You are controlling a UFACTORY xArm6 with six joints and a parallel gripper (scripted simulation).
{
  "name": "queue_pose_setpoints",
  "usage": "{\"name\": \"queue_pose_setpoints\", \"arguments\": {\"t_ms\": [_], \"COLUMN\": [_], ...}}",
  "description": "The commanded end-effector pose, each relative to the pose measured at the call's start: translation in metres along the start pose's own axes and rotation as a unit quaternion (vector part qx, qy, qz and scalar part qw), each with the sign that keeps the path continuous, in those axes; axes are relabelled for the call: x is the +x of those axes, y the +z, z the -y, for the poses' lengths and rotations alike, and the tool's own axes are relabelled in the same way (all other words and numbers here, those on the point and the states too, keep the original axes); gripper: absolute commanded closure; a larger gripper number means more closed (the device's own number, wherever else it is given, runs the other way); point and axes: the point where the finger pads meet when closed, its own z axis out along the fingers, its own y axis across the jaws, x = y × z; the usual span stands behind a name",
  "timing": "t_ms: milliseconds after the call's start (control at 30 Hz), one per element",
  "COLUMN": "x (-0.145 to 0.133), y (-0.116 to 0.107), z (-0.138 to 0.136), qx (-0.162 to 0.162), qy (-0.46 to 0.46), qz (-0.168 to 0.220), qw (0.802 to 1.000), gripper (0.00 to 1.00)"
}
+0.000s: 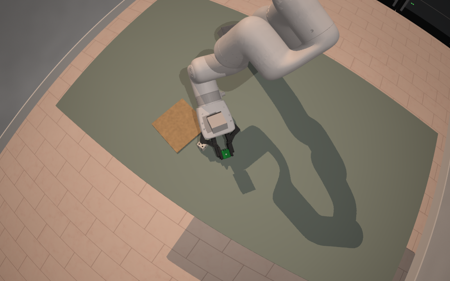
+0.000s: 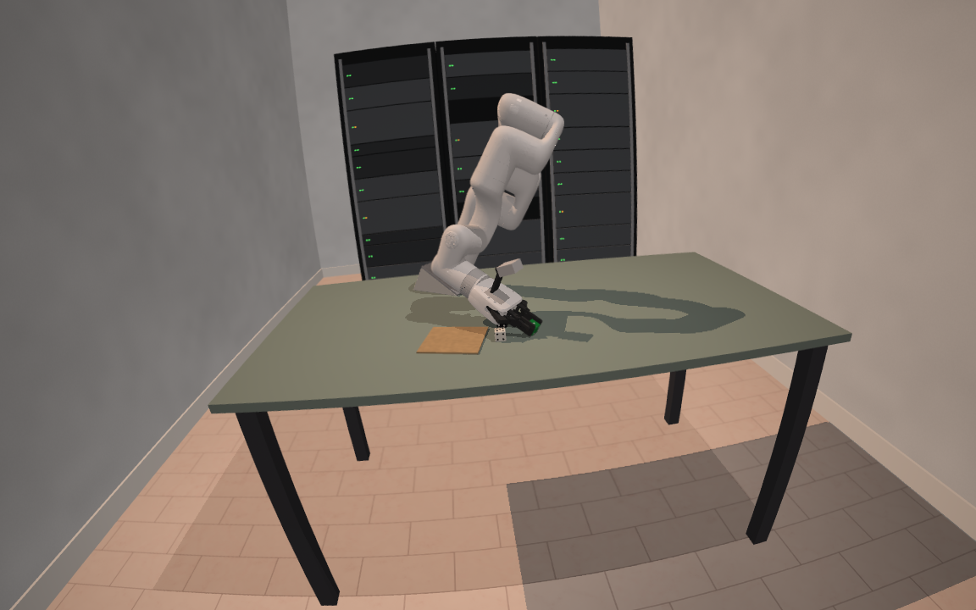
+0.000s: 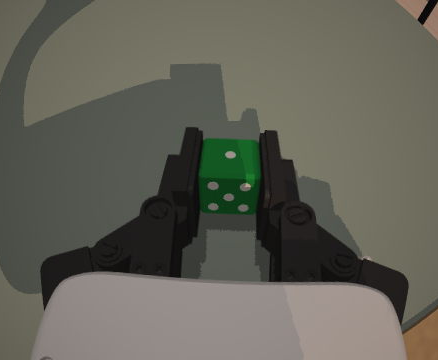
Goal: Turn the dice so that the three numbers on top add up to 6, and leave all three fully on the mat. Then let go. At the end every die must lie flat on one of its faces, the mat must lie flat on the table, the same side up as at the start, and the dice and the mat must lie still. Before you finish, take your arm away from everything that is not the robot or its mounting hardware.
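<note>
On the green-grey counter [image 1: 377, 146] [image 2: 355, 341] [image 3: 329, 90], the green die [image 1: 225, 153] [image 2: 535, 326] [image 3: 229, 175] is clamped in the hand [image 1: 225, 152] [image 2: 533, 325] [image 3: 230, 153] below centre of the top view, apparently being turned, and must later be carried left to the mat [image 1: 175, 125] [image 2: 451, 341] [image 3: 436, 330].

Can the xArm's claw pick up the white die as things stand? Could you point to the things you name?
Probably not yet: the claw [image 1: 225, 153] [image 2: 535, 326] [image 3: 230, 153] is shut on the green die [image 1: 225, 153] [image 2: 535, 326] [image 3: 230, 175]. The white die [image 1: 201, 146] [image 2: 500, 334] sits outside the fingers, partly under the linkage in the top view. It likely needs to free itself and back off first.
</note>
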Motion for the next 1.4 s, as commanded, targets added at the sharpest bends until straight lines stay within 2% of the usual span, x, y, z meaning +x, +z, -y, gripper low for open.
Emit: {"name": "queue_pose_setpoints", "arguments": {"t_ms": [0, 1033, 1067, 1233, 1267, 1333, 1367], "x": [0.0006, 0.0006, 0.0006, 0.0006, 0.0006, 0.0006, 0.0006], "y": [0.0001, 0.0001, 0.0001, 0.0001, 0.0001, 0.0001, 0.0001], "z": [-0.0005, -0.0005, -0.0005, -0.0005, -0.0005, -0.0005, -0.0005], "qx": [0.0, 0.0, 0.0, 0.0, 0.0, 0.0, 0.0], "qy": [-0.001, -0.001, -0.001, -0.001, -0.001, -0.001, -0.001], "qz": [0.0, 0.0, 0.0, 0.0, 0.0, 0.0, 0.0], "qw": [1.0, 1.0, 1.0, 1.0, 1.0, 1.0, 1.0], "gripper": [0.79, 0.79, 0.75, 0.71, 0.67, 0.67, 0.63]}}
